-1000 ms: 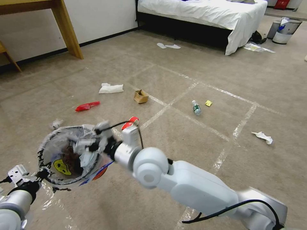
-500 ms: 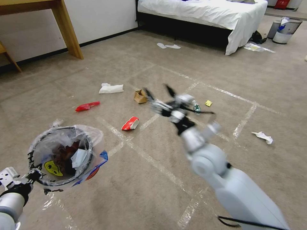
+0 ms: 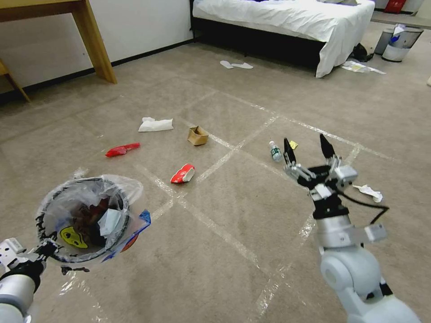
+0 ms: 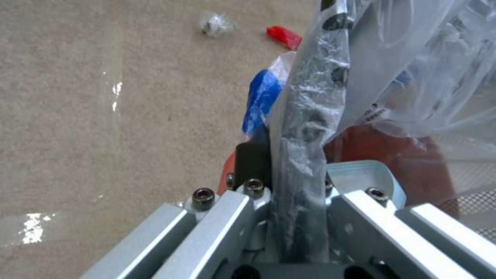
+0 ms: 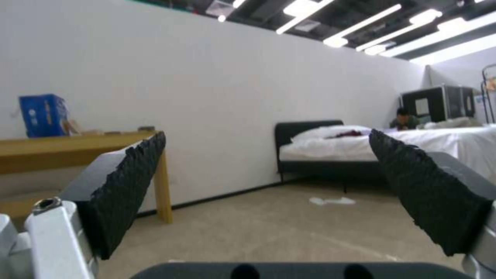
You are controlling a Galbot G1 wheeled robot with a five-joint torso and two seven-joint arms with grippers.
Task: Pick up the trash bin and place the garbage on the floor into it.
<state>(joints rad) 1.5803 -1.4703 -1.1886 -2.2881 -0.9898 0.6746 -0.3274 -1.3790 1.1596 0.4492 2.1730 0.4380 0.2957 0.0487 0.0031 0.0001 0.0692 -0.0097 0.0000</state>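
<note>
The trash bin (image 3: 85, 181), black-rimmed with a clear liner and a yellow smiley, hangs low at the left and holds litter. My left gripper (image 3: 46, 249) is shut on its rim; in the left wrist view the left gripper (image 4: 289, 186) clamps the bagged rim (image 4: 305, 116). My right gripper (image 3: 305, 141) stands open at the right, fingers pointing up, empty, near the bottle (image 3: 275, 151) and yellow scrap (image 3: 292, 144). On the floor lie a red-white wrapper (image 3: 182, 173), a red wrapper (image 3: 122, 149), a white tissue (image 3: 155, 124), a cardboard box (image 3: 197, 135) and a tissue wad (image 3: 369, 192). The right gripper (image 5: 269, 170) shows wide-apart pads (image 5: 129, 186).
A bed (image 3: 287, 18) stands at the back, with white slippers (image 3: 236, 65) before it and grey bins (image 3: 399, 42) at the far right. A wooden desk leg (image 3: 94, 40) is at the back left. Tape lines cross the carpet.
My right arm has swung from over the bin far to the right, and its gripper now stands open and empty. The bin has hardly moved.
</note>
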